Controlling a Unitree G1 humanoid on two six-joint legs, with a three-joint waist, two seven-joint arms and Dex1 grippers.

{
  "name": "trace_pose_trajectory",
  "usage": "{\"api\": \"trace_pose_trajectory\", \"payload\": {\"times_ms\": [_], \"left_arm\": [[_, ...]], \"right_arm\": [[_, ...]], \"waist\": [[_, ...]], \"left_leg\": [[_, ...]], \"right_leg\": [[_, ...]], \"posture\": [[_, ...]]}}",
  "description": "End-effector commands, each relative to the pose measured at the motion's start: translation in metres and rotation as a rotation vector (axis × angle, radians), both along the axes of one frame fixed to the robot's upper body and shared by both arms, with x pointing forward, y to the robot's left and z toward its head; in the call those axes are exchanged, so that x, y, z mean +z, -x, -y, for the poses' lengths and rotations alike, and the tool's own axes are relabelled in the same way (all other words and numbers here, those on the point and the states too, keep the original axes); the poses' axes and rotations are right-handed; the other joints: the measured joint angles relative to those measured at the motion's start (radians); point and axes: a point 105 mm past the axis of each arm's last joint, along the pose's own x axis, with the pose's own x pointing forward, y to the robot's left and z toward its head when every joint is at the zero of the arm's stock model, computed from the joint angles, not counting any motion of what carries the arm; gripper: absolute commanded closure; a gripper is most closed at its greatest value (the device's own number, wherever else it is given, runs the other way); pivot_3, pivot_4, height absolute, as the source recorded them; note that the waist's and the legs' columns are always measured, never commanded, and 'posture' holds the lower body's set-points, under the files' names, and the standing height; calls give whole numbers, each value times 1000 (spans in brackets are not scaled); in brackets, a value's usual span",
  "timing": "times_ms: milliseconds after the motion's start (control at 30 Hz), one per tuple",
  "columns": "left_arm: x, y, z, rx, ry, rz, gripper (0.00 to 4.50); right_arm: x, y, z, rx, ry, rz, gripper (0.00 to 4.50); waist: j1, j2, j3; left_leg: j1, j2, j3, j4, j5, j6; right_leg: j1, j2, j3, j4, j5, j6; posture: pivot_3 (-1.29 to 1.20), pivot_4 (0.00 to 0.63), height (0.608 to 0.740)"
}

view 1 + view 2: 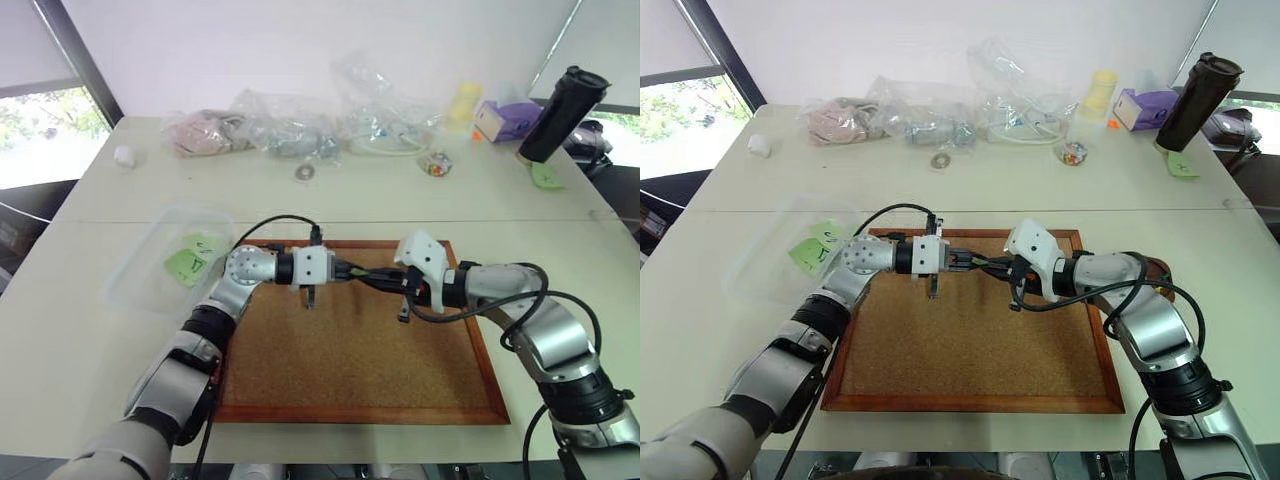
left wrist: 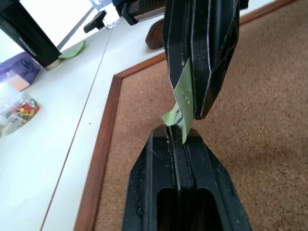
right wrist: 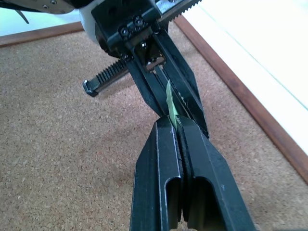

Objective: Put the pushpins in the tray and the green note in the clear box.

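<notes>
Above the corkboard (image 1: 350, 370) my two grippers meet tip to tip. The left gripper (image 2: 177, 132) is shut on one edge of the small green note (image 2: 185, 91). My right gripper (image 3: 175, 122) is shut on the same note's other edge (image 3: 169, 103). The note hangs between them, clear of the cork. The clear box (image 1: 140, 285) lies left of the board with green notes (image 1: 190, 262) inside. A dark brown tray (image 2: 155, 37) sits just past the board's right frame, mostly hidden behind the right arm. The pushpins are in the small clear tub behind the board.
Clear plastic bags (image 1: 290, 125) line the table's back edge. Near them are a small clear tub with coloured contents (image 1: 436, 165), a purple box (image 1: 505, 118), a black bottle (image 1: 562, 112), another green note (image 1: 546, 176) and a metal washer (image 1: 304, 172).
</notes>
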Motion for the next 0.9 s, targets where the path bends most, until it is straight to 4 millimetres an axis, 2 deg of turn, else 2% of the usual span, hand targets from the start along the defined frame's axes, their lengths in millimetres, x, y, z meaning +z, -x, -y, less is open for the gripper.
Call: {"api": "trace_pose_trajectory", "payload": {"times_ms": [33, 100, 167, 333, 467, 567, 633, 700, 800, 867, 900], "left_arm": [[23, -3, -8, 15, 47, 38, 4460], [30, -4, -12, 23, 45, 41, 4500], [36, -4, -15, 33, 47, 43, 4500], [52, -7, -24, 83, 78, 10, 4500], [92, -17, -54, 238, 192, -41, 4500], [124, -19, -87, 400, 266, -24, 4500], [136, -15, -107, 494, 301, -33, 4500], [136, -9, -129, 576, 337, -96, 4500], [119, -6, -174, 752, 334, -161, 4500], [111, -4, -192, 826, 320, -179, 4500], [104, -4, -209, 892, 315, -193, 4500]], "right_arm": [[28, -4, 8, -26, -17, 82, 4500], [45, -5, 14, -48, -42, 114, 3949], [58, -7, 20, -76, -54, 149, 3191], [74, -8, 36, -135, -52, 199, 585], [75, -8, 44, -178, -90, 196, 585], [60, -3, 32, -155, -119, 153, 585], [52, -1, 24, -142, -145, 130, 585], [46, 0, 18, -131, -159, 114, 585], [41, -1, 12, -117, -173, 96, 585], [39, -2, 11, -112, -169, 93, 585], [38, -2, 10, -106, -169, 90, 585]], "waist": [[1, 0, 0], [1, 0, 0], [1, 0, 0], [2, 0, 0], [-2, 0, 0], [-8, -1, 0], [-9, -1, 1], [-7, 0, 1], [-6, 0, 1], [-3, 0, 1], [1, -1, 1]], "left_leg": [[0, 0, 0, 0, 0, 0], [0, 0, 0, 0, 0, 0], [0, 0, 0, 0, 0, 0], [-1, 0, -1, 0, 0, 0], [-1, 0, -1, 0, 0, 0], [-1, 0, -5, 0, 0, 0], [-1, 0, -9, 0, 0, 0], [0, 0, -10, -1, 0, 0], [0, -1, -11, 0, 0, 0], [0, -1, -12, 0, 0, 0], [0, -1, -12, 0, 0, 0]], "right_leg": [[0, 0, 0, 0, 0, 0], [0, 0, 0, 0, 0, 0], [0, 0, 0, 0, 0, 0], [0, -1, 0, 0, 0, 0], [0, -1, 0, 0, 0, 0], [-1, 0, 2, 1, 0, 0], [-2, 1, 3, 1, 0, 0], [-2, 1, 3, 2, 0, 0], [-2, 1, 3, 3, 0, 0], [-2, 1, 3, 3, 0, 0], [-2, 1, 3, 3, 0, 0]], "posture": [[0, 150, 740], [0, 150, 740], [0, 150, 740], [0, 150, 740], [0, 150, 740], [0, 150, 740], [0, 150, 740], [0, 150, 740], [0, 150, 740], [0, 150, 740], [0, 150, 740]]}}
